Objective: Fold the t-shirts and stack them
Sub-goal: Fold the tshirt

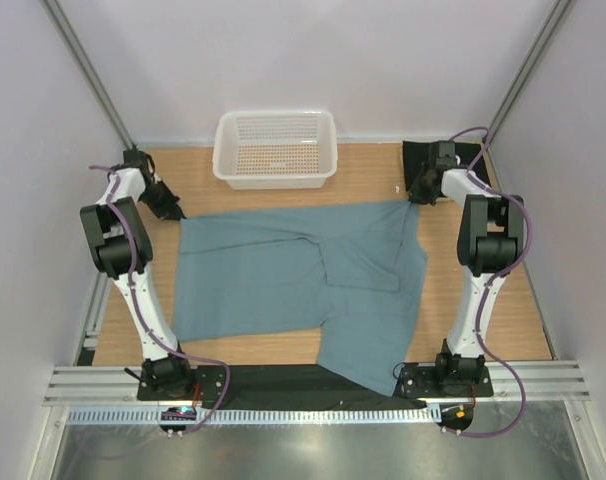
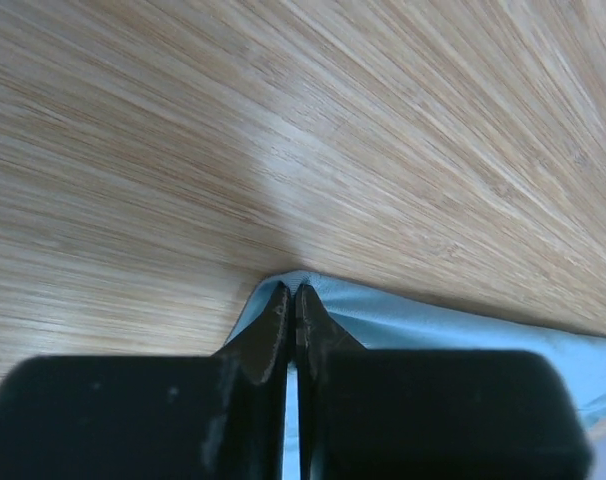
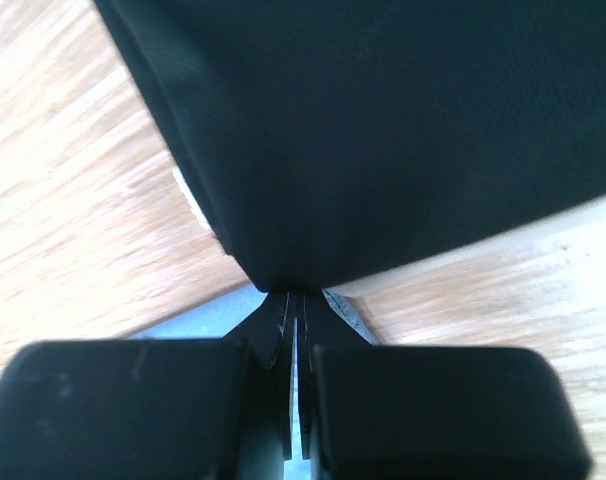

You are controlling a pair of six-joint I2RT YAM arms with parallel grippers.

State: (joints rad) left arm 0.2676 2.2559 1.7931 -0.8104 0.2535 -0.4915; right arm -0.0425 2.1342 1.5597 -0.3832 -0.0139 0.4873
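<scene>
Large dusty teal-blue cotton t-shirt point(image 1: 283, 280) — spread across the wooden table point(image 1: 368, 170), far corners pinched by clamped left gripper point(image 1: 170, 205) and right gripper point(image 1: 420, 192), the latter beside a black t-shirt point(image 1: 411, 152) at the far right corner — best lifted together evenly, hem taut.

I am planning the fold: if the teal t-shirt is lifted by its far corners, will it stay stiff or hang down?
Probably floppy: the teal t-shirt lies flat with soft creases and a flap folded over, so it should sag between grips. Likely light: the left end effector pinches only a thin corner.
</scene>
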